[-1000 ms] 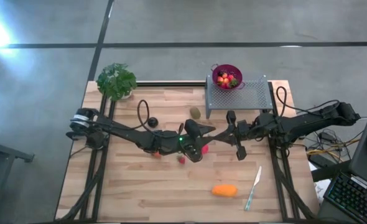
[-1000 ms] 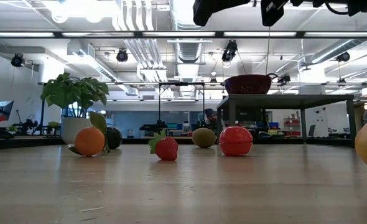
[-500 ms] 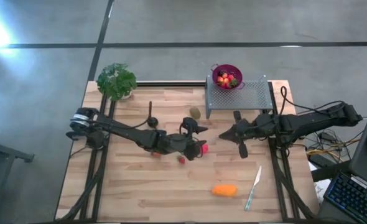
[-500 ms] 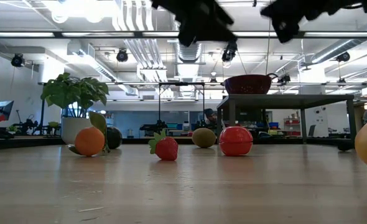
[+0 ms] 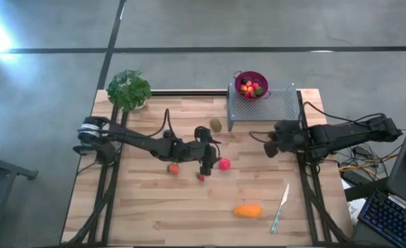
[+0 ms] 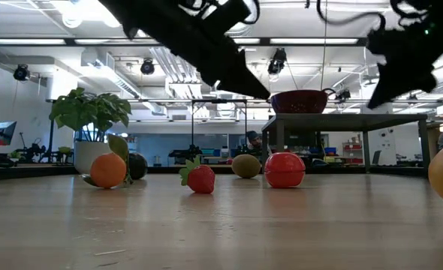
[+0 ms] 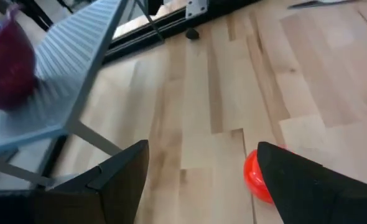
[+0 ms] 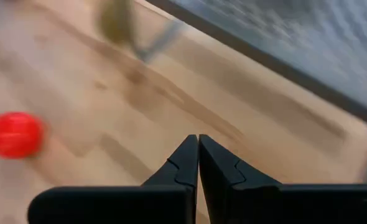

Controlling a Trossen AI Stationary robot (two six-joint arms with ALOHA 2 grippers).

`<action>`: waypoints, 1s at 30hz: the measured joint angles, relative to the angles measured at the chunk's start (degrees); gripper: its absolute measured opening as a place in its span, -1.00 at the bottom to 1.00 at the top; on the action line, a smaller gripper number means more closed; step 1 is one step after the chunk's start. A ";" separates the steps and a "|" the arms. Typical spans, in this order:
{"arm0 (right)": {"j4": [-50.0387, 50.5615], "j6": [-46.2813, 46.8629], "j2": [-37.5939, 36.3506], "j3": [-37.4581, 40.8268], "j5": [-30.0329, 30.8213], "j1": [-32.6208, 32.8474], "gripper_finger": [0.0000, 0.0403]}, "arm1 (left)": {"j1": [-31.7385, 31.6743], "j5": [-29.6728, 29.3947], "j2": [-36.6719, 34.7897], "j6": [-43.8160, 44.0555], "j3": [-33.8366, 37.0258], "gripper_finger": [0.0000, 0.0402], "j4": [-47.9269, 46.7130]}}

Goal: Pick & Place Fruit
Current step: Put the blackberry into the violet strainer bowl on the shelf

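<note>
1. Left gripper over the table's middle, fingers spread apart, holding nothing, just beside the red ball.
2. Right gripper toward the right edge, in front of the grey rack, fingers pressed together, empty.
3. Strawberry and small orange fruit near the left gripper, mid-table.
4. Kiwi beside the rack's left leg, toward the far edge.
5. Oblong orange piece near the front edge, pale knife to its right.
6. Purple bowl atop the rack at the far edge, holding more fruit.
7. Leafy plant at the far left corner.
</note>
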State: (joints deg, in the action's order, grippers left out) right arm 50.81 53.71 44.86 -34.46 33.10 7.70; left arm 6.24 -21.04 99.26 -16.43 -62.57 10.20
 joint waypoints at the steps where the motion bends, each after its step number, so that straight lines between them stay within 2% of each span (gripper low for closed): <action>1: 2.37 2.47 0.47 0.00 0.08 -0.33 -0.94 | -0.37 0.72 -0.02 0.55 0.67 0.51 0.62; 4: 6.92 7.80 2.69 0.02 -1.15 -1.52 -0.95 | -1.09 1.31 -0.02 1.76 1.92 0.51 1.91; 7: 7.47 9.12 5.85 0.02 -4.01 -2.99 -0.96 | -1.40 1.98 -0.02 2.66 2.15 0.51 2.41; 14: 9.42 2.29 16.51 -1.51 -11.68 -7.04 -0.96 | -2.07 3.31 -0.02 2.50 2.26 0.51 2.32; 20: 22.54 -0.60 24.96 -6.28 -17.57 -8.52 -0.96 | -2.43 3.36 -0.02 1.95 2.39 0.51 2.23; 23: 27.34 0.94 27.53 -8.07 -19.83 -8.55 -0.96 | -2.45 3.32 -0.02 1.55 2.39 0.51 2.28; 30: 27.31 1.67 30.28 -8.88 -23.32 -9.11 -0.91 | -2.43 3.23 -0.10 0.36 2.39 0.50 2.25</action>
State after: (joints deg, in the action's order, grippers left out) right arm 78.13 55.38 75.15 -43.34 9.77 -1.41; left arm 3.81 -17.80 99.15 -16.07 -60.18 12.45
